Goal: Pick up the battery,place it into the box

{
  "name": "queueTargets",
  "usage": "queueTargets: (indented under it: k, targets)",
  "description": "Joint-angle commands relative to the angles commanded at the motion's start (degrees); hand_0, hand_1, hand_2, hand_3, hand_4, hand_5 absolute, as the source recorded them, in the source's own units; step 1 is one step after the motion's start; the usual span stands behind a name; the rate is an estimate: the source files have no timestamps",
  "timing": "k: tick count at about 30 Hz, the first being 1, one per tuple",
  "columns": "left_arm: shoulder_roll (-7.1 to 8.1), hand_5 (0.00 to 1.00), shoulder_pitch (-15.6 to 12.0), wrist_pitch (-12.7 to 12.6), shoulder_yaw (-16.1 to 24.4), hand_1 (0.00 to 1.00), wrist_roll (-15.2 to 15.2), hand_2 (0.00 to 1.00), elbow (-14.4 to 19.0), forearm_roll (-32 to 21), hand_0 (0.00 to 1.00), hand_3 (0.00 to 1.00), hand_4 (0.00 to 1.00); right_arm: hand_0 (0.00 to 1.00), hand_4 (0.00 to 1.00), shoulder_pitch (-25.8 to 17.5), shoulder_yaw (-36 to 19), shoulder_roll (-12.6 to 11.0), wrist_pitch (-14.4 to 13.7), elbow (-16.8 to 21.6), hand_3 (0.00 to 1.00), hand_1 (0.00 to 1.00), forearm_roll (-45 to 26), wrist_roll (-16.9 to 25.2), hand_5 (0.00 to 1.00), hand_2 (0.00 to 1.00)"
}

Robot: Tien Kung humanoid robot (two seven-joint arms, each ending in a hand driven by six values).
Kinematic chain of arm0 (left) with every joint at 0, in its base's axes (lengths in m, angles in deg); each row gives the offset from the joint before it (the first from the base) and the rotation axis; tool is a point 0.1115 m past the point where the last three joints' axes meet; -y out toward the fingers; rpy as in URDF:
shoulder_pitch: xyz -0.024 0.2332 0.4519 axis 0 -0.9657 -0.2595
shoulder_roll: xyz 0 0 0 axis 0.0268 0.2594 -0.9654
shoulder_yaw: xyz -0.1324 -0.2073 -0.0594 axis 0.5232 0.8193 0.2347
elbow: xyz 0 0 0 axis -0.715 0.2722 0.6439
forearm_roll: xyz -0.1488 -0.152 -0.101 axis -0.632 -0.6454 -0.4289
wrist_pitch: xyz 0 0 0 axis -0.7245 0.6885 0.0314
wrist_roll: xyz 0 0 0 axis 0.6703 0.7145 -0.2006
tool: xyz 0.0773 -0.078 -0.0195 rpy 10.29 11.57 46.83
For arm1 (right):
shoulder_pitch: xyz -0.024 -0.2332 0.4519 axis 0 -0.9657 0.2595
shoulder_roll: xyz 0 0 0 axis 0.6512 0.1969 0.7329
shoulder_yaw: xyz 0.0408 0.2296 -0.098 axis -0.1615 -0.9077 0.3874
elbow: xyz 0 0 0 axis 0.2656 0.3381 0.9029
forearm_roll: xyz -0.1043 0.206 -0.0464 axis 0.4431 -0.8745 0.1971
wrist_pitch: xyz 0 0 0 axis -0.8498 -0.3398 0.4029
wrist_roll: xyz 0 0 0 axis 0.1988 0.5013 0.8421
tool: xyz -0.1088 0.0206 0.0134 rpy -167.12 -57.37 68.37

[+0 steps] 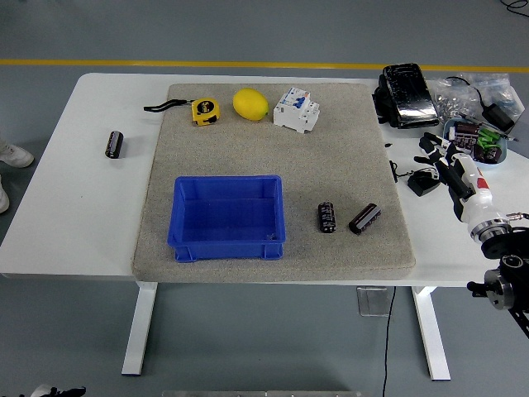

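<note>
The right hand (460, 175) hovers over the table's (91, 215) right edge; whether it is open or closed cannot be told. Two batteries (327, 217) lie on the mat (347, 149) left of it, just right of the blue box (228, 217); a third (114, 144) lies far left. No print is legible.

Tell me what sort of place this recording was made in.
Probably a lab or workshop floor: a standing desk on grey flooring with a yellow line, a clutter of parts and cables at its right end, and a mat laid with test items.
</note>
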State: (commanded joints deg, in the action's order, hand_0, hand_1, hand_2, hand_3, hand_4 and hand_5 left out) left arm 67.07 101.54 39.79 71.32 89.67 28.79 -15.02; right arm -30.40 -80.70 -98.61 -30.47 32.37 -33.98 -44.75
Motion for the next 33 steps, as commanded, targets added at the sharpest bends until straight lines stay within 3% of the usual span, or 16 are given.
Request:
queueTargets:
  k: [6,7,11,12,13,18,19,24,33]
  targets:
    - [0.09,0.487,-0.1,0.0,0.1,0.682,0.1,0.713,0.0,0.2,0.701,0.593,0.606,0.207,0.998,-0.1,-1.2,-0.4,-2.2,2.5,0.875,0.426,10.9,-3.9,0.836,0.836]
    - [0.10,0.486,-0.1,0.0,0.1,0.680,0.1,0.713,0.0,0.2,0.701,0.593,0.605,0.084,0.998,-0.1,-1.4,-0.5,-2.3,3.1,0.863,0.212,13.5,-5.1,0.786,0.812]
    - [0.15,0.486,-0.2,0.1,0.4,0.680,0.2,0.713,0.0,0.6,0.701,0.593,0.605,0.084,0.998,-0.1,-2.0,-0.7,-1.0,4.9,0.863,0.212,22.7,-9.3,0.786,0.812]
    - [0.17,0.486,-0.2,0.1,0.4,0.680,0.2,0.713,0.0,0.7,0.701,0.593,0.605,0.084,0.998,-0.2,-2.1,-0.8,-0.3,5.4,0.863,0.212,25.3,-10.3,0.786,0.812]
    - [0.19,0.487,-0.2,0.1,0.5,0.680,0.3,0.714,0.0,0.8,0.701,0.593,0.606,0.056,0.998,-0.2,-2.2,-0.8,0.3,5.8,0.858,0.173,27.9,-11.2,0.675,0.802]
    - [0.30,0.487,-0.1,0.1,0.7,0.680,0.4,0.714,0.0,1.2,0.701,0.593,0.606,0.056,0.998,-0.2,-1.8,-1.4,5.4,8.4,0.858,0.173,39.9,-15.4,0.675,0.802]
    - [0.31,0.487,-0.1,0.1,0.7,0.679,0.4,0.714,0.0,1.3,0.701,0.593,0.606,0.077,0.998,-0.2,-1.7,-1.5,6.4,8.7,0.853,0.255,42.5,-16.0,0.659,0.805]
    - [0.39,0.487,-0.2,0.1,0.8,0.679,0.4,0.714,0.0,1.4,0.701,0.593,0.606,0.077,0.998,0.0,-1.2,-1.5,8.9,9.4,0.853,0.255,53.4,-18.0,0.659,0.805]
    - [0.44,0.487,0.1,0.0,0.8,0.675,0.4,0.714,-0.1,1.1,0.703,0.592,0.606,0.065,0.998,0.9,0.9,-2.3,20.4,14.1,0.857,0.251,70.2,-24.7,0.674,0.791]
